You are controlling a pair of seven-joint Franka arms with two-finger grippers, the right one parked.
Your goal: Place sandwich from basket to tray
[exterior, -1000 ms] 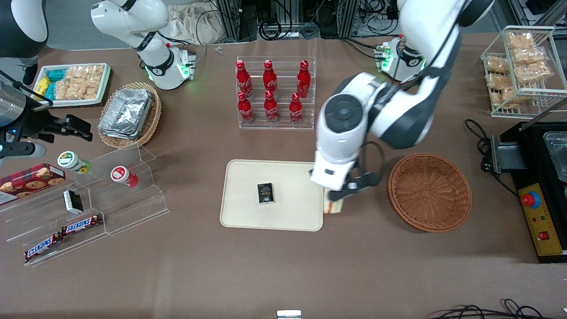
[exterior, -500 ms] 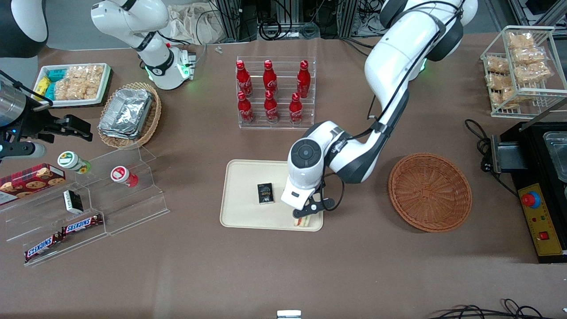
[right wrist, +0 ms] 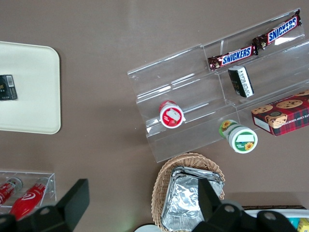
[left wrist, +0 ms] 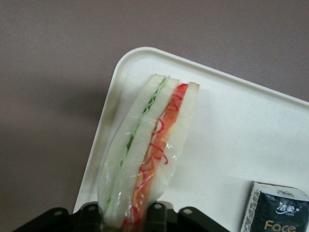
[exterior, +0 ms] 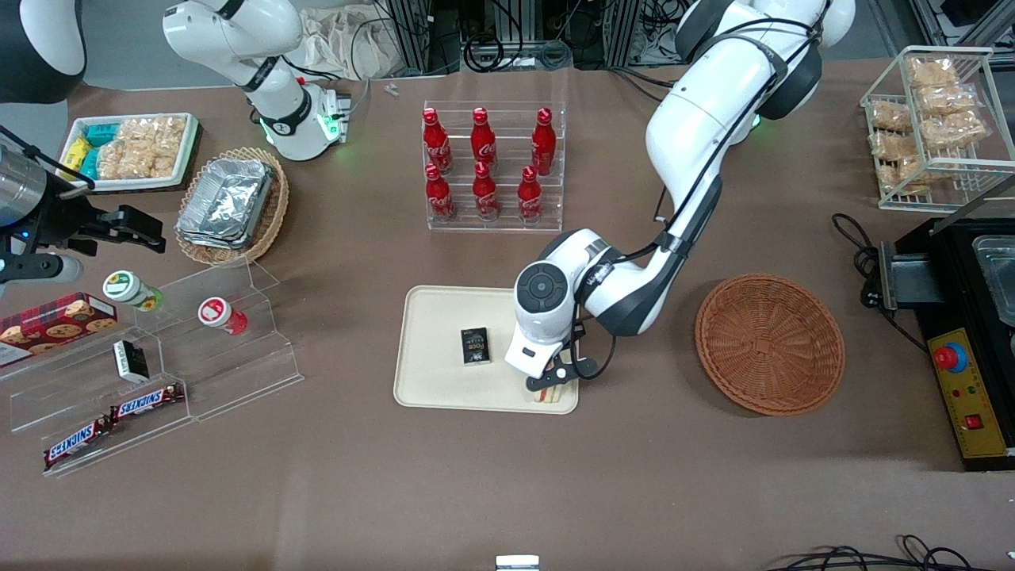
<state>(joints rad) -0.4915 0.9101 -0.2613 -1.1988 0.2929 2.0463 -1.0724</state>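
Gripper (exterior: 545,386): positioned over the tray's near corner, fingers pinched on the sandwich.
Sandwich (left wrist: 147,145): held above the tray (exterior: 434,381), beside a black packet (exterior: 475,346).
Basket (exterior: 769,343): located toward the working arm's end.

"SNICKERS" marks two bars (exterior: 111,420) (on the clear stand (exterior: 198,349)); "Face" marks the black packet (left wrist: 275,212).

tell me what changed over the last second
The gripper, shut on the sandwich, carried it from the gap between the basket and the tray onto the tray's corner nearest the basket, then barely moved for the last half second. It has not let go. The dark packet on the tray and the empty basket stayed put.
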